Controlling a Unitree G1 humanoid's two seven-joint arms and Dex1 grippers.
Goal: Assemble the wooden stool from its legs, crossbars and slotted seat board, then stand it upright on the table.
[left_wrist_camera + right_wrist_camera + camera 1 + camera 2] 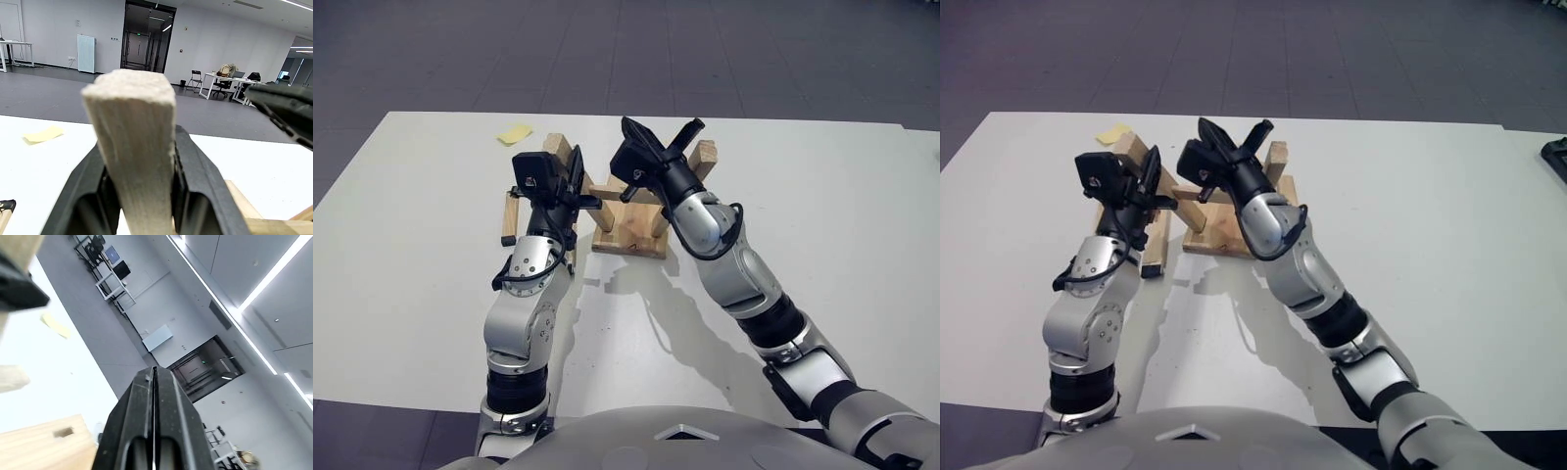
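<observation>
1. Bright, even overhead light covers the white bench [822, 196].
2. Soft grey shadows spread nearward from the stool [626, 230].
3. Ceiling strip lights [274, 274] glow strongly in the room beyond.

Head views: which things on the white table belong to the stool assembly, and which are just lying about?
Job:
pale wooden leg, clamped in left gripper
part-built wooden stool
loose wooden bar with dark tip

Lying about:
yellow paper note on white table
</observation>
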